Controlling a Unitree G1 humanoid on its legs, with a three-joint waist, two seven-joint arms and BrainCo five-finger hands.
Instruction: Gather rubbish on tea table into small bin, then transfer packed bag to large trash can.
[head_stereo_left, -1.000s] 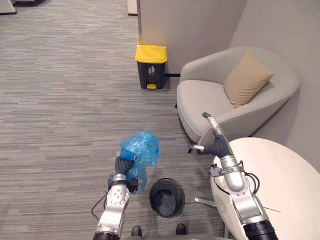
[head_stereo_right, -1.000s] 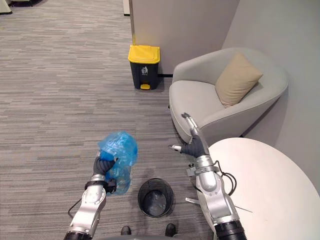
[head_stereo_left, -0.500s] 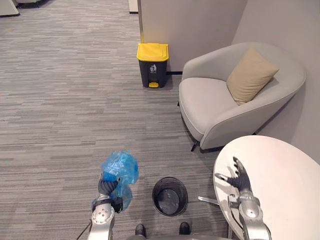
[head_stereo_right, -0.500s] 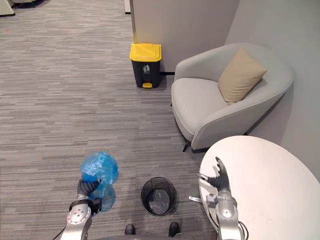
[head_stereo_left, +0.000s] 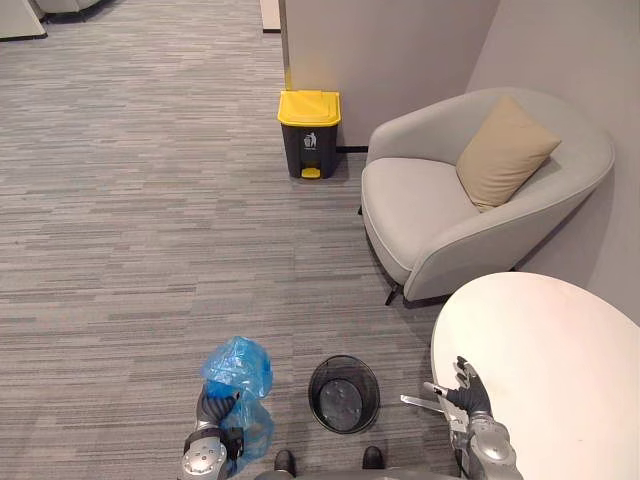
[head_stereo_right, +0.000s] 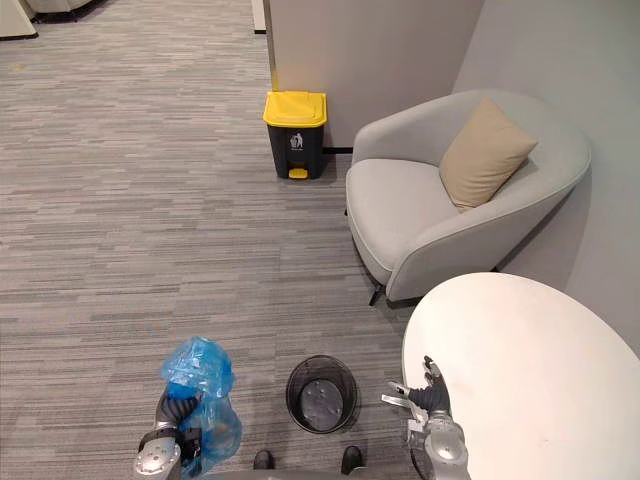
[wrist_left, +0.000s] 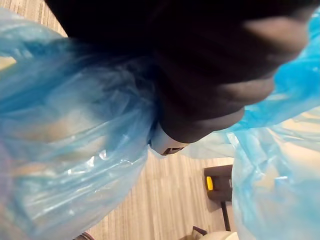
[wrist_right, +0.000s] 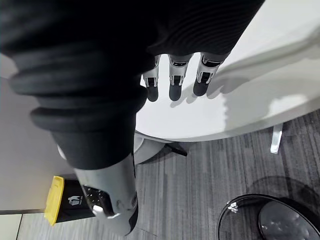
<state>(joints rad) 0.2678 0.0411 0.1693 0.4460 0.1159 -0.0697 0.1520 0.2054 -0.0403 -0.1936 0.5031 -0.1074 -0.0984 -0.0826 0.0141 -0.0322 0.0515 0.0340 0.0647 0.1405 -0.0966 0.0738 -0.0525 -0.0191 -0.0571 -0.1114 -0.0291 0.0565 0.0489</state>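
Since a second ago the right arm, then stretched out toward the armchair, has dropped and pulled back, and the left hand (head_stereo_left: 212, 408) with its load has sunk lower and nearer; the view itself has shifted a little too. Now the right hand (head_stereo_left: 465, 392) sits at the near left edge of the round white bench (head_stereo_left: 560, 350), its fingers (wrist_right: 173, 86) straight and slightly spread above the bench top, holding nothing. The left hand is at the near left of the scene, its fingers curled tight round the gathered neck of a blue plastic bag (head_stereo_left: 239, 364). Part of the bag bunches up above the hand and the rest hangs below it over the grey striped carpet (head_stereo_left: 130, 230). In the left wrist view the crumpled blue film wraps closely round the dark hand. The small black mesh bin (head_stereo_left: 344, 393) stands upright on the carpet between the two hands, just right of the bag and just left of the bench. The yellow-lidded trash can (head_stereo_left: 308, 133) stands at the far side against the wall (head_stereo_left: 390, 50), lid down, well apart from the bag. To its right, beyond the bench, is a light grey armchair (head_stereo_left: 420, 205) with a tan cushion (head_stereo_left: 505, 152) leaning on its backrest.
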